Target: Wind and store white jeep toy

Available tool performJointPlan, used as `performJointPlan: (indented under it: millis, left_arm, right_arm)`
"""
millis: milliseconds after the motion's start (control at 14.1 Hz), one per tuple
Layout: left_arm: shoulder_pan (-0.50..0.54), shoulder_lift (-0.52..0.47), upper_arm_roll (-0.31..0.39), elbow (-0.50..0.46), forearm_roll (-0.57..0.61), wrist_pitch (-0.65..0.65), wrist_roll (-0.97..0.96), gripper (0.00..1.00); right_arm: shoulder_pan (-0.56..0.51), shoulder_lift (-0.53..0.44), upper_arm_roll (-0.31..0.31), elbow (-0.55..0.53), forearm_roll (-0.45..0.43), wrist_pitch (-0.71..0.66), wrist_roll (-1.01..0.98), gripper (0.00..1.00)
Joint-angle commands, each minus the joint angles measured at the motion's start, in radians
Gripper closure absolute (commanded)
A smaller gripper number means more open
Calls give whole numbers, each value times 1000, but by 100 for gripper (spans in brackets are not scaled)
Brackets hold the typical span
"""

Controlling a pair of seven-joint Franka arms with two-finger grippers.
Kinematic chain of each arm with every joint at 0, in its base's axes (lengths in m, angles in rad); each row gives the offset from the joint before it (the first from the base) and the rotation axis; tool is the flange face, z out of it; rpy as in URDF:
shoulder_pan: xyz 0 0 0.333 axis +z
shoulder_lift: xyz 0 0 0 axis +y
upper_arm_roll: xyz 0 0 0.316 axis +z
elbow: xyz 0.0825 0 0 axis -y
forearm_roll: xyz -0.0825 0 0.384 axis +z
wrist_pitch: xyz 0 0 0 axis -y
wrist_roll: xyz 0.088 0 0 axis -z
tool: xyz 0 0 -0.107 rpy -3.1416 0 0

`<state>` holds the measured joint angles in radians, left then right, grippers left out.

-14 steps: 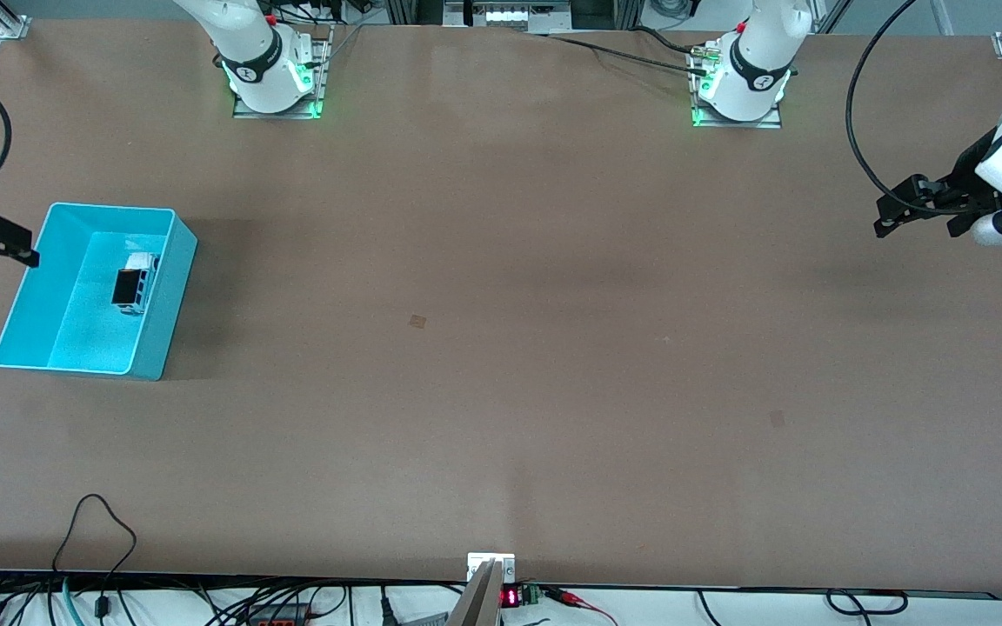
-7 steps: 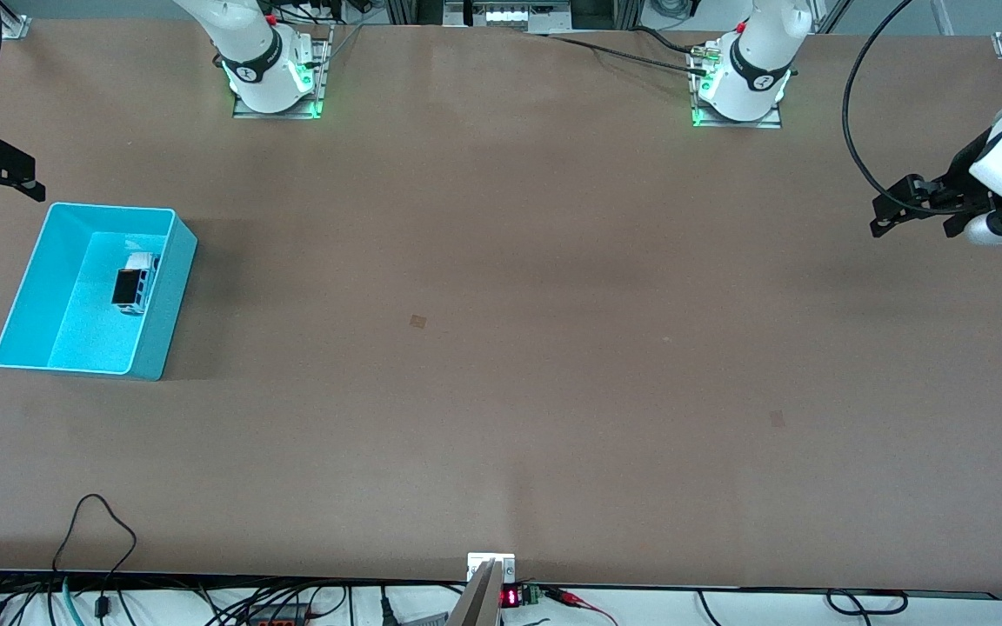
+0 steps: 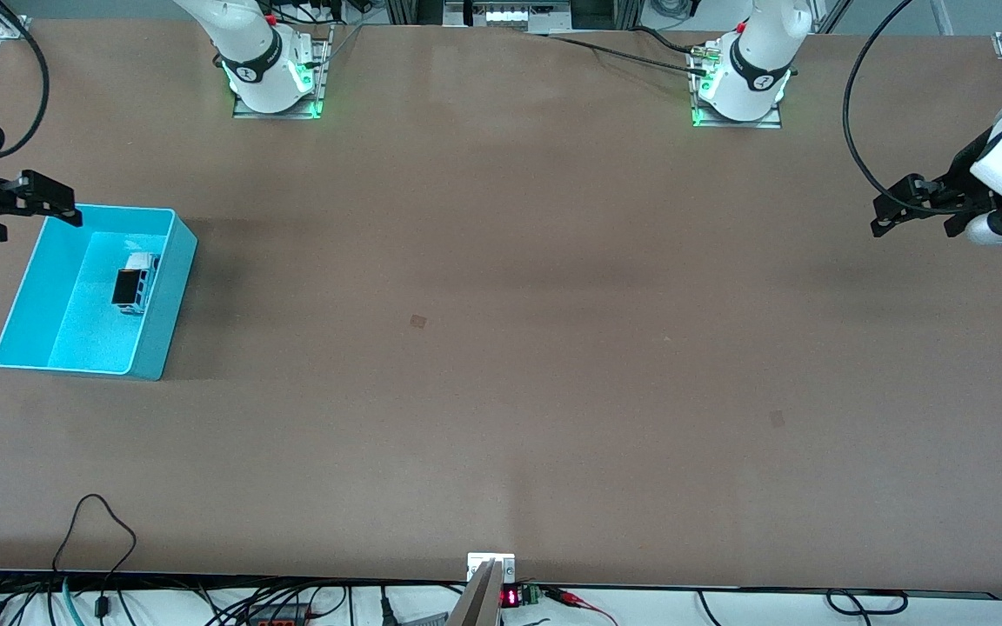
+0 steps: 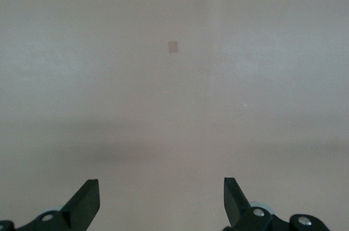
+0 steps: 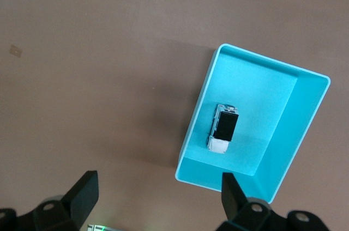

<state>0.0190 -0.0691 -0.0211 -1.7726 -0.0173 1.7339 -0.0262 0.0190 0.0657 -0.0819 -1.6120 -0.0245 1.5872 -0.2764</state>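
The white jeep toy (image 3: 134, 284), white with a black roof, lies inside the turquoise bin (image 3: 110, 209) at the right arm's end of the table. It also shows in the right wrist view (image 5: 224, 127), in the bin (image 5: 262, 59). My right gripper (image 3: 40, 202) is open and empty, up in the air over the bin's corner farthest from the front camera; in its wrist view (image 5: 158, 179) the jaws stand wide with the bin's corner between them. My left gripper (image 3: 917, 228) is open and empty over the left arm's end of the table, and its wrist view (image 4: 160, 187) shows only bare table.
The brown table (image 3: 501, 348) carries small tape marks (image 3: 417, 321). The arm bases (image 3: 275, 83) stand along the table's edge farthest from the front camera. Cables (image 3: 92, 539) hang at the edge nearest that camera.
My right gripper swung away from the bin's end wall toward the arm bases, then came over the bin's corner. The left gripper shifted only slightly. The jeep stayed in the bin.
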Motion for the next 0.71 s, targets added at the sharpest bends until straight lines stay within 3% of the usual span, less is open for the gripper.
performJointPlan:
  millis: [0,637]
  left_arm:
    - [19,-23,-14,-16,-24,-1,12,0]
    - [21,-24,-13,-16,-24,-4,14,0]
  right_arm:
    - [-2,-3,13,20,8,-18,84,0]
    - [-5,-3,13,15,26,-18,95,0]
